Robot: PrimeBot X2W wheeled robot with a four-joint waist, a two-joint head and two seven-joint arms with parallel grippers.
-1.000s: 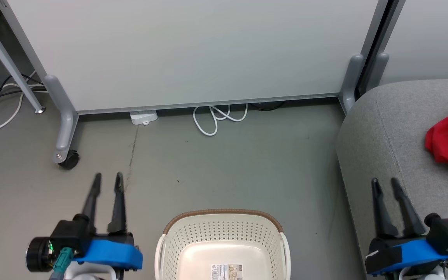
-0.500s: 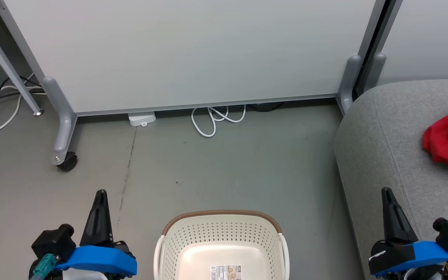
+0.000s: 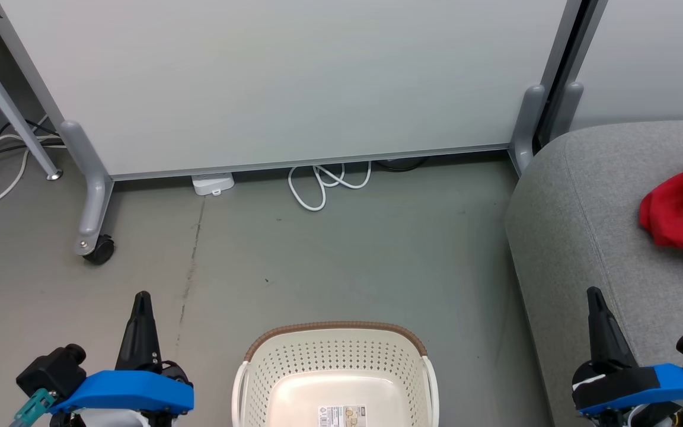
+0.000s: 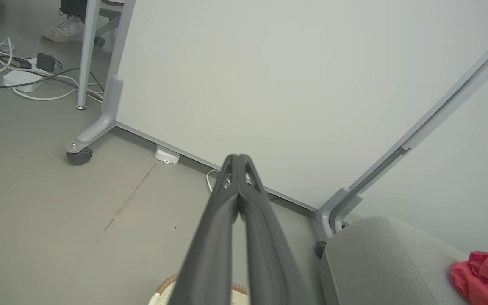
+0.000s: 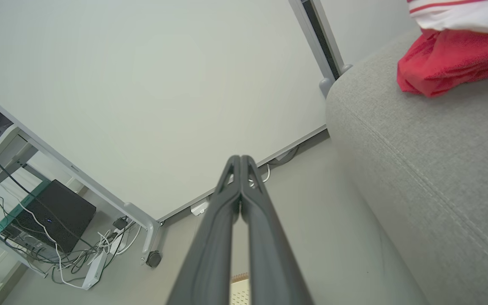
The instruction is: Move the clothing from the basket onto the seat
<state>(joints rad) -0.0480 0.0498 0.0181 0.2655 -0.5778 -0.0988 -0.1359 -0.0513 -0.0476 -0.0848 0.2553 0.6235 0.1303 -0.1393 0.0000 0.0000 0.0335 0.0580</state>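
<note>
The red clothing [image 3: 673, 216] lies bunched on the grey seat [image 3: 584, 237], well back from its rounded corner. The basket [image 3: 335, 325] stands on the floor [image 3: 347, 249] near the seat's edge, between the left gripper [image 3: 141, 296] and the right gripper [image 3: 594, 293], each with its fingers pressed together.

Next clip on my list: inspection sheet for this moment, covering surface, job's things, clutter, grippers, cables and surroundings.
Surface: grey floor, with a thin crack and a few dark specks.
Job's things: basket on the floor, no clothing in the part shown; red and white clothing lying on the seat.
Clutter: small white box at the partition's foot.
Grippers: left gripper and right gripper both shut, holding nothing, either side of the basket.
Cables: white cable looped by the partition; more cables at far left.
Surroundings: pale partition on a castor; a person's shoe beyond it.
</note>
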